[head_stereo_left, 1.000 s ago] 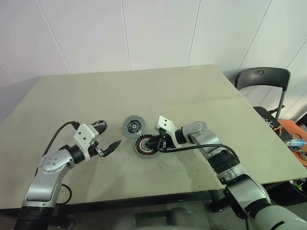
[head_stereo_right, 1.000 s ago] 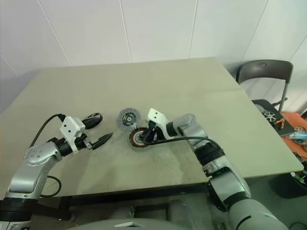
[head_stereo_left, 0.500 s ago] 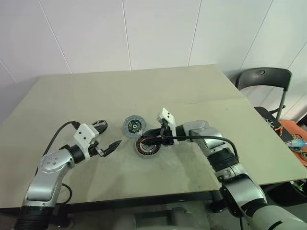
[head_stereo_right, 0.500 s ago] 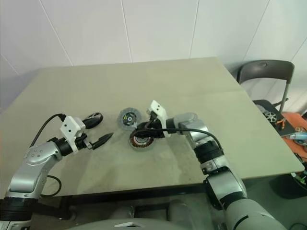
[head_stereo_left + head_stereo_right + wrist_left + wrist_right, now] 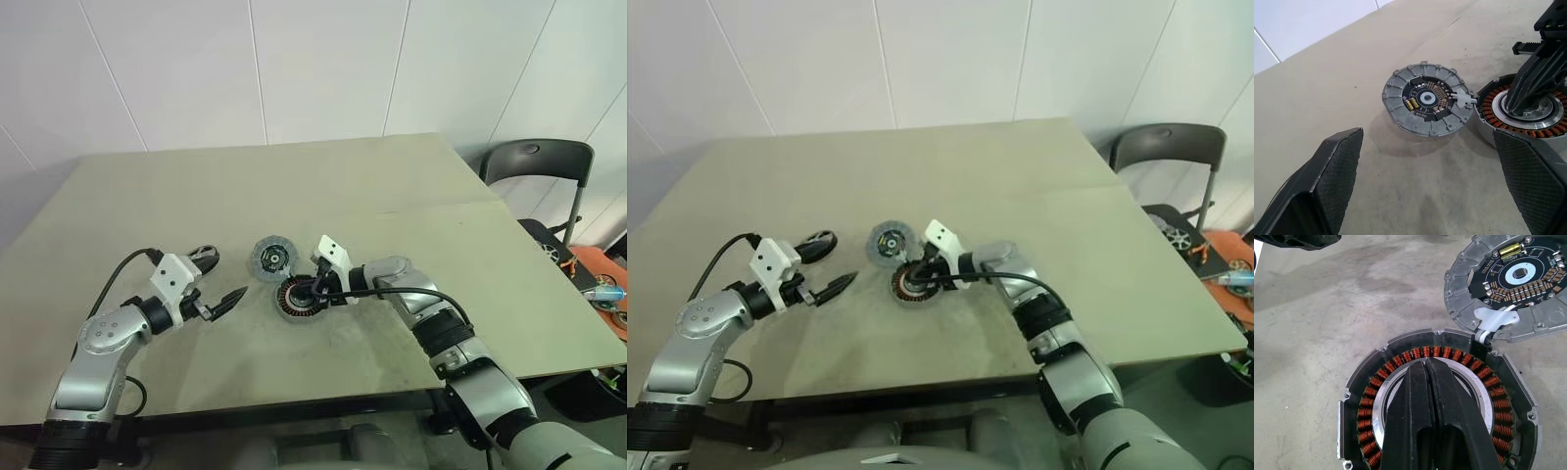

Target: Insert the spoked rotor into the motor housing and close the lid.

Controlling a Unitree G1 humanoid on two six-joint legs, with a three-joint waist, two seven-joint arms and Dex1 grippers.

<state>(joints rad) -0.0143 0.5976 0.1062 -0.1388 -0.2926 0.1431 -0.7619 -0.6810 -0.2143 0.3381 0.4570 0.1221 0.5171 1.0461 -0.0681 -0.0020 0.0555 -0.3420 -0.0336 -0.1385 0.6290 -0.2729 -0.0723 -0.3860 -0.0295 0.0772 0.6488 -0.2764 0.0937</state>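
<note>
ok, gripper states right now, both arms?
Left gripper: open, holding nothing.
Right gripper: shut, empty, fingertips over the motor housing centre.

Can't see the centre of the motor housing behind the pressed-together right gripper point(image 5: 1426, 363), can't tell whether those tips touch it, and the motor housing point(image 5: 1508, 284) runs off the edge.

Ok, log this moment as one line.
right gripper shut over motor housing centre | left gripper open, idle | motor housing apart from rotor
</note>
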